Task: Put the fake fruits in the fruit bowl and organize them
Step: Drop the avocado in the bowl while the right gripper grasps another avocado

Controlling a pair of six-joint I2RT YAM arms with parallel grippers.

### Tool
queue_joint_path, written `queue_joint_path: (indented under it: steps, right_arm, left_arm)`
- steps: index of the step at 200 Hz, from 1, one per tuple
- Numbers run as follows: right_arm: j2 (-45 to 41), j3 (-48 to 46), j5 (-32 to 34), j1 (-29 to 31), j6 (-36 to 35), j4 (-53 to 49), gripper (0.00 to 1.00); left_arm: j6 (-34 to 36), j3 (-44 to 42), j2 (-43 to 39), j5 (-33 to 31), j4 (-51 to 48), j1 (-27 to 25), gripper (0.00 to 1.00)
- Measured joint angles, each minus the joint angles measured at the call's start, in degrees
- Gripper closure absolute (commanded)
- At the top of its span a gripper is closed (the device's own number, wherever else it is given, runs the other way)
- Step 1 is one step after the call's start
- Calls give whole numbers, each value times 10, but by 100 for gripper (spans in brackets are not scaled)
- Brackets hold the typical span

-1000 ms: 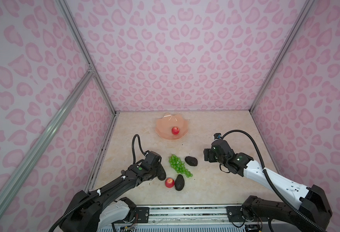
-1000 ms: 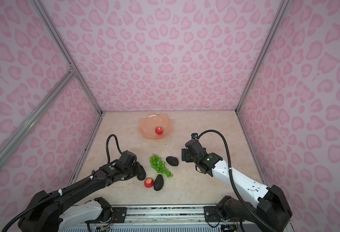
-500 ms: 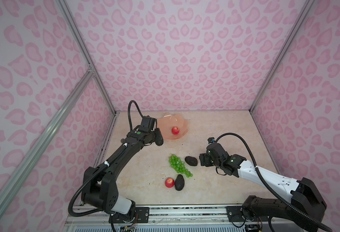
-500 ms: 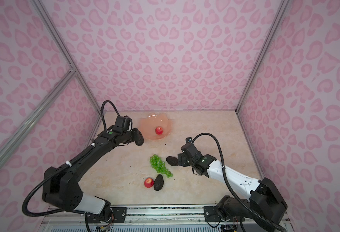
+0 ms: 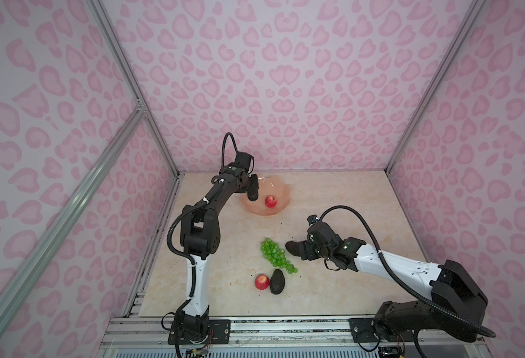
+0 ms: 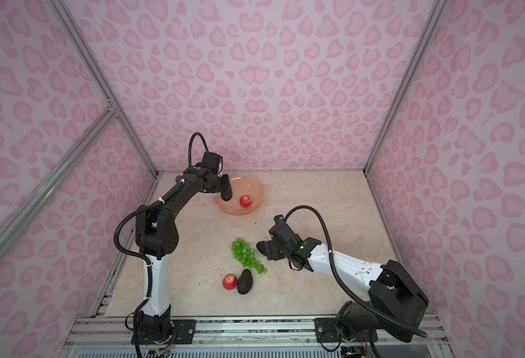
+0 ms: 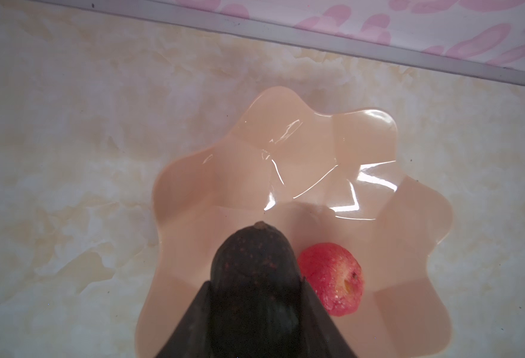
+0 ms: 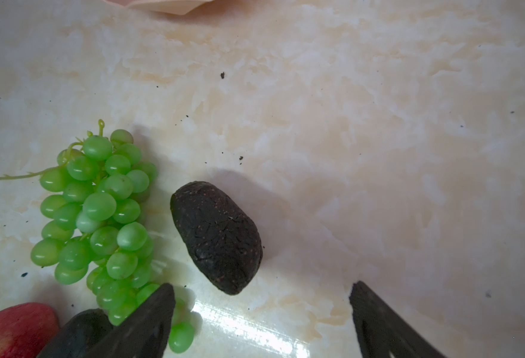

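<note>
Left wrist view: you look down into the fruit bowl (image 7: 363, 139), its petal rim only partly in sight, with one red apple (image 7: 332, 279) lying inside.
Held fruit: a dark avocado (image 7: 255, 279) is clamped between the left jaws, stem end forward, over the bowl's inside and just beside that apple. You cannot tell whether it touches the bowl floor.
Top views: both place the bowl at the far side of the surface (image 5: 332, 198), with the left arm (image 5: 214, 198) stretched out to it. The grip itself is too small for you to read there.
Right wrist view: the right jaws stand spread wide with nothing between them. A second avocado (image 8: 218, 238) lies on the surface just ahead of them, untouched.
Grapes: the green grapes (image 8: 100, 210) lie just beside that avocado. Only this view shows you the thin stem trailing off the bunch.
Front fruit: in both top views a second apple (image 5: 262, 281) and a third avocado (image 5: 277, 281) lie side by side near the front edge. The right wrist view gives you only slivers of them, at the frame edge.
</note>
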Motion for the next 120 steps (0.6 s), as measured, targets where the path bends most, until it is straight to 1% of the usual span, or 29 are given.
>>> queue_joint_path:
  steps: [10,29,55,105,120]
  right_arm:
    - [7,2,-1,2,-6,2,11]
    - [20,9,-5,5,-15,8,11]
    - [38,15,-14,10,-32,18,11]
    - [88,26,-20,11,-60,30,11]
    - [108,34,-20,11,-69,35,11]
  left_arm:
    - [1,11,15,2,-9,0,51]
    - [-2,19,32,6,-17,0,41]
    - [-9,19,35,17,-22,1,33]
    - [-26,26,33,32,-9,3,31]
    - [-34,12,23,32,5,4,31]
